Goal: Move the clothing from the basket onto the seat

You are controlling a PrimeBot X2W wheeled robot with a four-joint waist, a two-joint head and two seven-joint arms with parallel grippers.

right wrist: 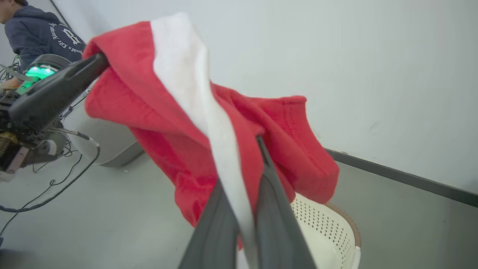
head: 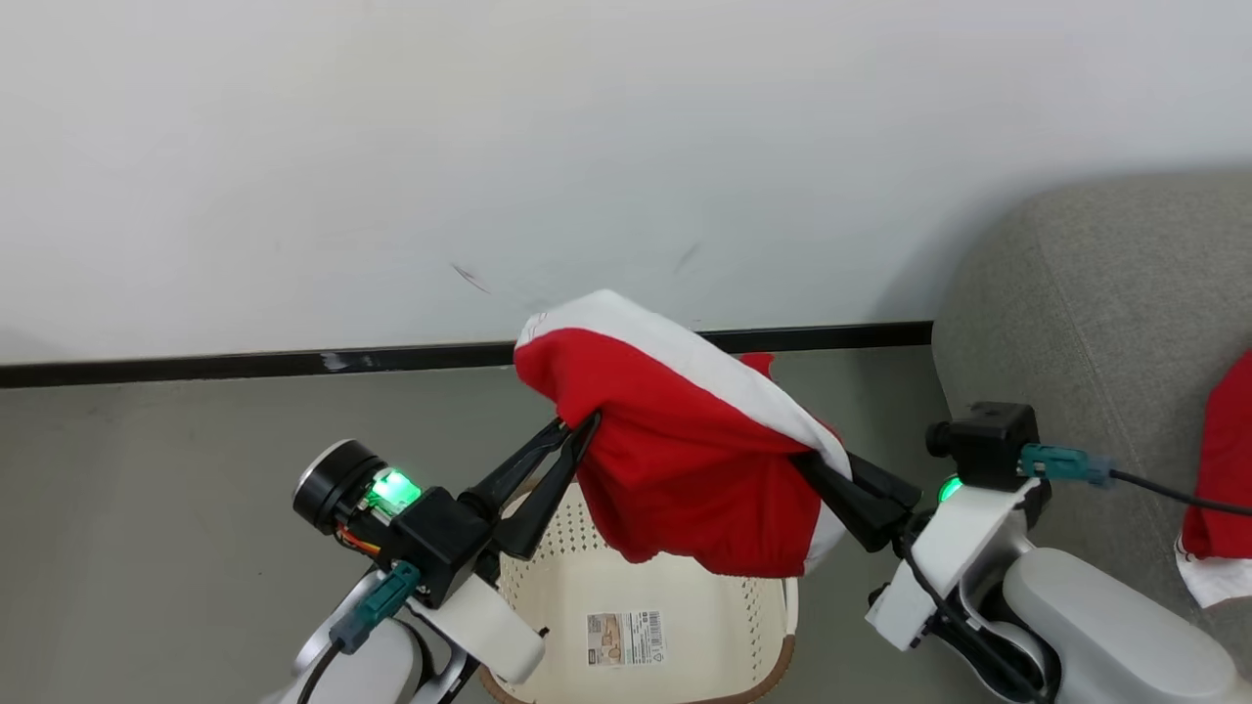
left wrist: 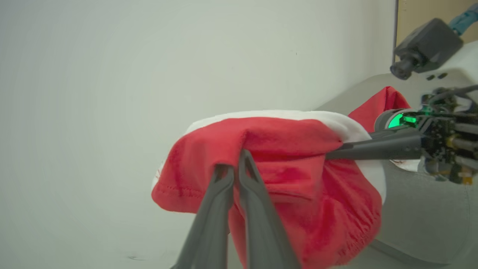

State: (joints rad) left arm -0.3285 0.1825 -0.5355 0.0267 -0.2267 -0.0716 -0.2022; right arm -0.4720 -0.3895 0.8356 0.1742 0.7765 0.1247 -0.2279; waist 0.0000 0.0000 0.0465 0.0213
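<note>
**Carry the stretched garment from above the basket across to the seat**

Over the basket's left side, the left tool (head: pixel 584 427) is clamped on a fold of the red garment (head: pixel 685 469). In the left wrist view its two fingers meet on the red cloth near the stitched hem. The garment, red with a white band, hangs stretched between both tools directly above the basket (head: pixel 704 626). Its lowest edge sits just over the basket's far wall and appears to be apart from it.

Over the basket's right side, the right tool (head: pixel 812 467) is closed on the other end, pinching white band and red cloth together. Right of the basket stands the grey seat (head: pixel 1105 293), with a second red garment (head: pixel 1223 469) already lying on it.

The step in hand looks like the carry.

- **Lift first:** raise the garment a little so the drooping hem clears the basket's rim. A snag there could drag or tip so light a basket.
- **Travel together:** move both arms away from the basket toward the seat and hold their spacing. Closing it lets the cloth sag, and widening it could pull the cloth out of a pinch.
- **Set down:** lower onto bare cushion beside the second garment. Part the tools only once the cloth rests on the seat.
</note>
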